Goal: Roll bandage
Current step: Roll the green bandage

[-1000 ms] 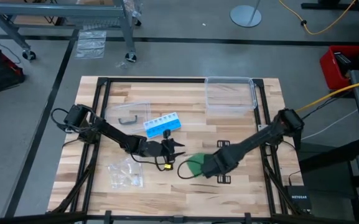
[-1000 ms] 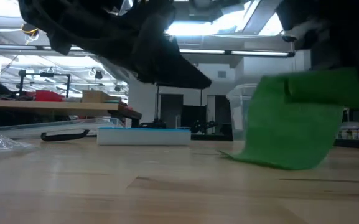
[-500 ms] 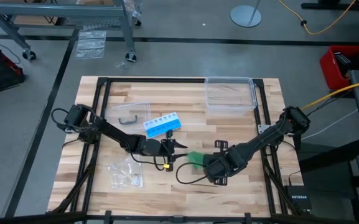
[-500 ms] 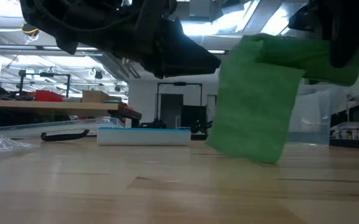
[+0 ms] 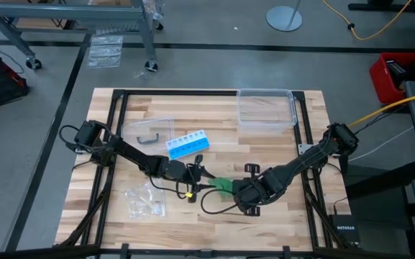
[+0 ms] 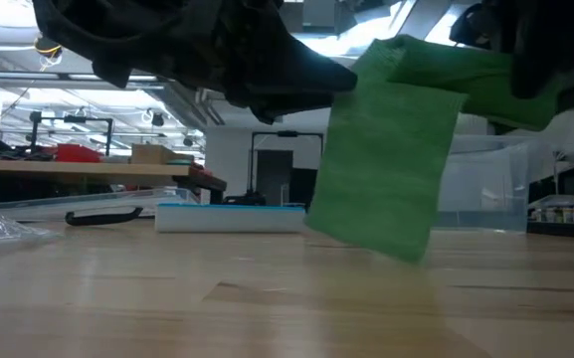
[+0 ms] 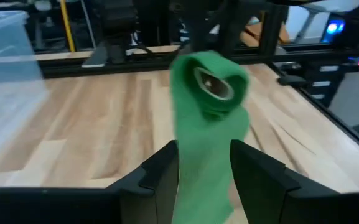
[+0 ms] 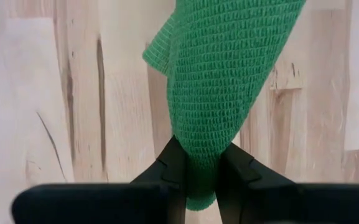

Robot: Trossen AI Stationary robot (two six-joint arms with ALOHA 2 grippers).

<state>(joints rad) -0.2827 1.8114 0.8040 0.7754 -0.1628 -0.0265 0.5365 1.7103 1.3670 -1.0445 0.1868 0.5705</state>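
Note:
The green bandage [image 5: 221, 185] hangs over the middle of the table, lifted clear. Its rolled part [image 7: 211, 81] shows a hollow core, and a flat tail [image 6: 386, 169] hangs from it, its lower edge above the wood. My right gripper [image 5: 236, 190], pointing steeply down, is shut on the rolled part. My left gripper [image 5: 201, 178] comes in nearly level from the table's left and is open. Its two fingers [image 7: 160, 177] stand on either side of the hanging tail. My right gripper pinches the bandage's rolled part [image 8: 201, 163] between its two fingers from above, pointing down. The roll lies about level across the fingers, and the tail [image 8: 229, 62] hangs slack below, clear of the table. My left gripper: whether its fingers touch the tail [image 7: 204, 174] I cannot tell.
A blue and white pill organizer [image 5: 188, 144] lies just beyond the grippers. A clear plastic box [image 5: 266, 108] stands at the far right, a small clear bag [image 5: 144, 201] lies near left, and a dark clip [image 5: 148, 139] lies far left. Bare wood lies near the grippers.
My right gripper has risen a little, tipped further down and carried the bandage toward my left gripper. The tail's lower edge, which rested on the table, now hangs clear. My left gripper has turned its wrist toward the bandage while shifting a little and rising slightly.

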